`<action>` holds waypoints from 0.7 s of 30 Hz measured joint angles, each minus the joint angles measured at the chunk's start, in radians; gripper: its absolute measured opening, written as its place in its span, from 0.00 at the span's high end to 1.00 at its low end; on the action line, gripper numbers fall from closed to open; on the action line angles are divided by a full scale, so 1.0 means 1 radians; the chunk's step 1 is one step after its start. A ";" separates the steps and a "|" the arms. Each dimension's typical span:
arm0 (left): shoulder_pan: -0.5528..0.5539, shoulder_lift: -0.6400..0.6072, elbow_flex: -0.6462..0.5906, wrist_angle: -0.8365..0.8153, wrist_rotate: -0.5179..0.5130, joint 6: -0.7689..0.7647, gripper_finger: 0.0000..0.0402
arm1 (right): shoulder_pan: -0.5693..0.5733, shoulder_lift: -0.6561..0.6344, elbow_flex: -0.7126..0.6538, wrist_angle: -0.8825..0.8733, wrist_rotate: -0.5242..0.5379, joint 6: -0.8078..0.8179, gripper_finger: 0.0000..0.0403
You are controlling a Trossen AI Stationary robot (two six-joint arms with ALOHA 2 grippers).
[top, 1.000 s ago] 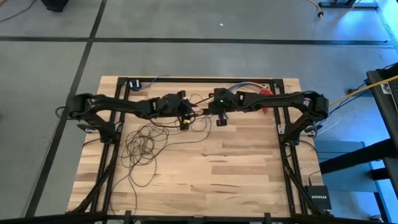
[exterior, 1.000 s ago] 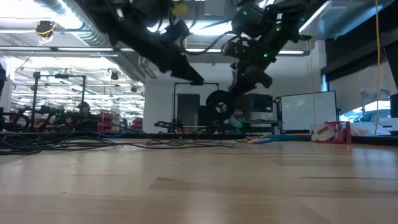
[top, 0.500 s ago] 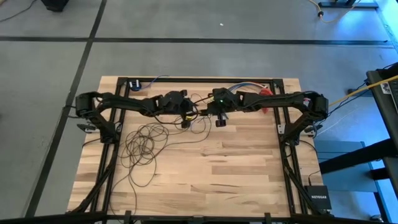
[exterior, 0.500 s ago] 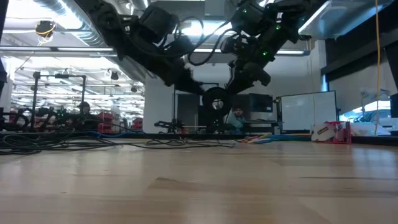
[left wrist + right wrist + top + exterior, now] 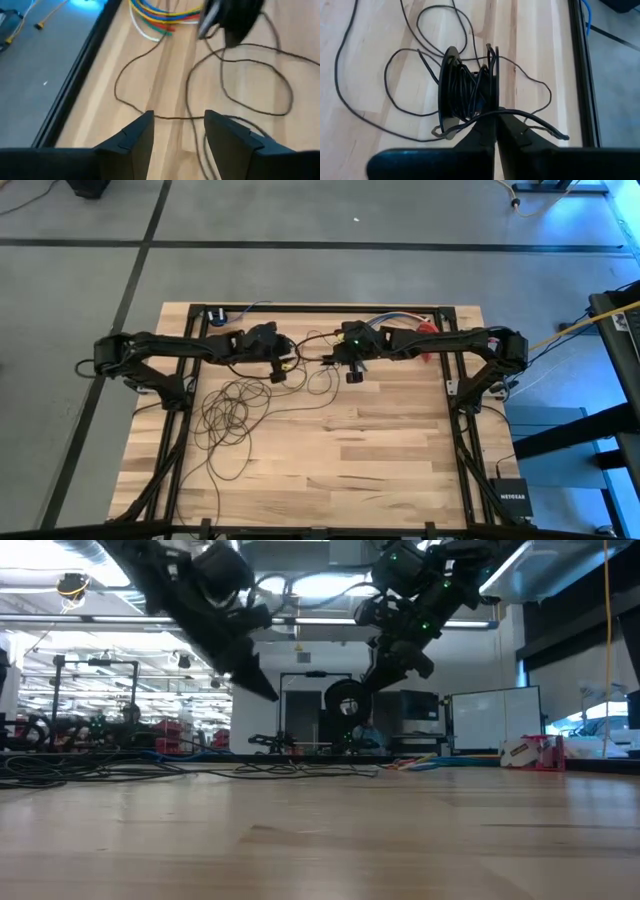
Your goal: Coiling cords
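Cord part-wound on a black spool held up over the counter's far middle; the rest lies loose on the wood.

The cords (image 5: 232,412) sprawl in tangled loops across the counter's (image 5: 380,450) left half, a strand running up to the spool (image 5: 468,91), which carries dark windings and hangs clear of the wood. Right gripper (image 5: 352,366) has its fingers (image 5: 512,131) pressed together on the spool's rim, a strand crossing them. Left gripper (image 5: 279,370) hangs just beside it, apart, fingers (image 5: 231,137) part open and holding nothing, a loop of cord on the wood below. Multicoloured wires (image 5: 162,15) lie at the far edge.
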 joint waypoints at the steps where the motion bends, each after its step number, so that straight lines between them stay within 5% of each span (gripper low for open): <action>1: 0.012 -0.006 -0.011 0.041 0.034 -0.001 0.58 | 0.000 0.000 0.000 0.000 0.000 0.000 0.99; 7: 0.036 0.045 -0.083 0.434 0.315 -0.018 0.58 | 0.000 0.000 0.000 0.015 0.000 -0.003 0.99; 15: 0.022 0.166 -0.083 0.655 0.307 -0.010 0.58 | 0.000 0.000 0.000 0.039 -0.045 -0.002 0.99; 21: 0.015 0.168 -0.080 0.654 0.301 -0.017 0.58 | 0.000 0.000 0.000 0.050 -0.045 -0.002 0.99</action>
